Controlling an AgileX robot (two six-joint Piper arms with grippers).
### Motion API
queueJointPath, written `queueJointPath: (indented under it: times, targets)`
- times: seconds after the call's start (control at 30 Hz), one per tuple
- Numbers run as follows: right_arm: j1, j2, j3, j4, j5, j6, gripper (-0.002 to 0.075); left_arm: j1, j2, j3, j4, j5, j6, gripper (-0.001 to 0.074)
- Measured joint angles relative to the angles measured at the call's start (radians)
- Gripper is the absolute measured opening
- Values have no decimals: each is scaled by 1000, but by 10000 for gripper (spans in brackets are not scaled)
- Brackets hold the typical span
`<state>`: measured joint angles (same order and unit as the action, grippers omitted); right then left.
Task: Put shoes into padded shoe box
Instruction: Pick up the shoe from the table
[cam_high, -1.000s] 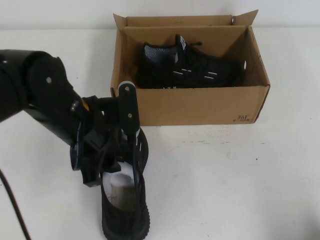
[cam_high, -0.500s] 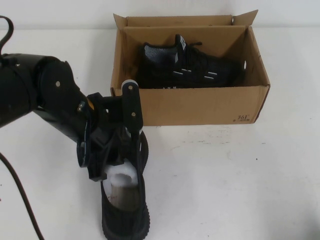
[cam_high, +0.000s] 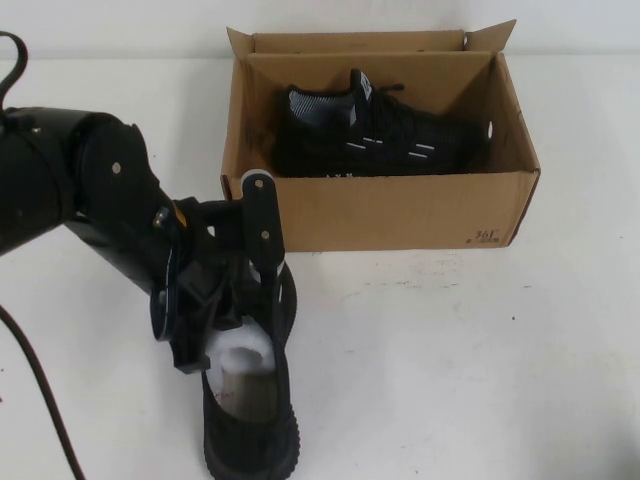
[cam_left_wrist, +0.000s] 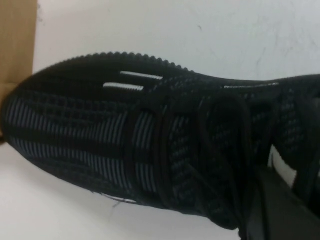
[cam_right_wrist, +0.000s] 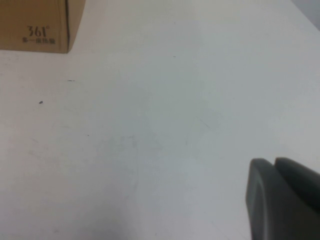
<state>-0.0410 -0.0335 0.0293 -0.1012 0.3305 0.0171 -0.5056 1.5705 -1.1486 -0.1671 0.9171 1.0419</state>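
One black knit sneaker (cam_high: 380, 135) lies on its side inside the brown cardboard shoe box (cam_high: 400, 215) at the back of the table. The other sneaker (cam_high: 250, 420) stands on the table in front of the box's left corner, toe towards the box, with white paper stuffing (cam_high: 243, 352) in its opening. My left gripper (cam_high: 225, 335) is down at this shoe's opening, over the tongue and laces. The left wrist view shows the shoe's upper (cam_left_wrist: 125, 135) close up. My right gripper (cam_right_wrist: 274, 161) is shut and empty over bare table, to the right of the box.
The box's front right corner with its dark printed mark (cam_right_wrist: 37, 34) shows in the right wrist view. White tabletop (cam_high: 470, 360) spreads in front of and to the right of the box. My left arm (cam_high: 90, 190) covers the middle left part of the table.
My left arm has shifted a little towards the box and settled lower on the shoe's opening. The shoe on the table has not moved.
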Motion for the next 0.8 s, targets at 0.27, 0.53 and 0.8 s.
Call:
queueJointPath:
  times: [0.27, 0.53, 0.8]
  targets:
    - [0, 0, 0, 0, 0, 0, -6, 0, 0, -67, 48, 65, -255, 3]
    - [0, 0, 0, 0, 0, 0, -6, -23, 0, -253, 78, 289, -619, 3]
    - [0, 0, 0, 0, 0, 0, -6, -146, 0, -439, 82, 329, -985, 2]
